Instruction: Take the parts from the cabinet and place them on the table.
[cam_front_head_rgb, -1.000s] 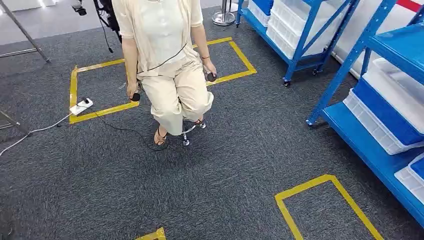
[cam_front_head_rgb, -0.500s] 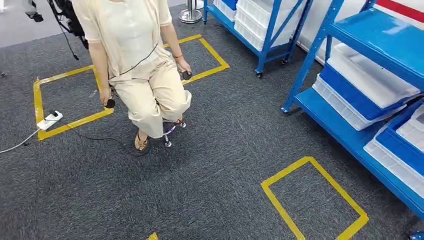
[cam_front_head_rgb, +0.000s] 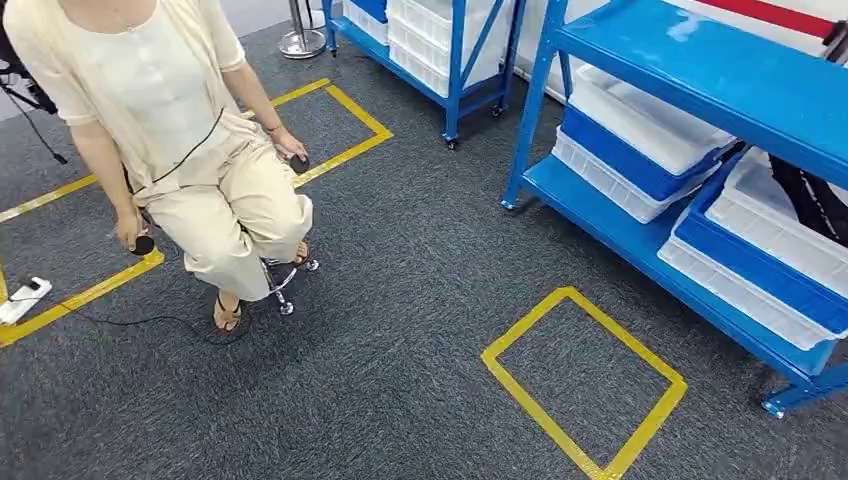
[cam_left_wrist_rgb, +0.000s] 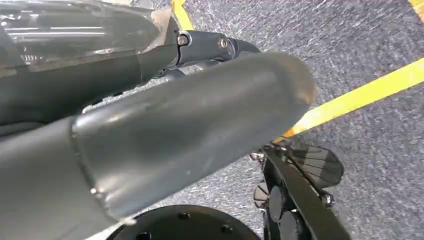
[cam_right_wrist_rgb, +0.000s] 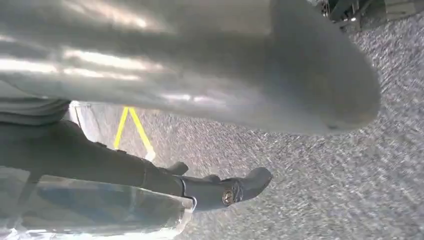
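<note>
Head view: blue shelving rack (cam_front_head_rgb: 690, 70) fills the upper right of the frame, with white and blue bins (cam_front_head_rgb: 640, 135) on its lower shelf; a second blue rack (cam_front_head_rgb: 455, 60) sits top centre. This rack looks like the "cabinet"; a black part is visible in the white bin at the right of the lower shelf, any others presumably inside the bins, can't tell. No table in frame.

Yellow tape square (cam_front_head_rgb: 585, 385) on the grey carpet, lower centre-right, just in front of the rack, probably the standing mark. Seated person (cam_front_head_rgb: 190, 150) on a stool at upper left, a small dark controller in each hand; power strip (cam_front_head_rgb: 22, 300) and cable at far left edge.

Left hand (cam_left_wrist_rgb: 150, 140) and right hand (cam_right_wrist_rgb: 210, 75) hang over the carpet in the wrist views. Right hand has one dark finger (cam_right_wrist_rgb: 225, 192) stretched out, nothing held. Left hand: fingers partly hidden, state unclear.

Risks, as judgement:
- stopping off the tape square leaves the bins out of reach or at a bad angle
- a swinging arm clips the rack upright
- person and floor cable sit close to the walking path: collision or trip
- low shelf means a deep reach, balance risk
</note>
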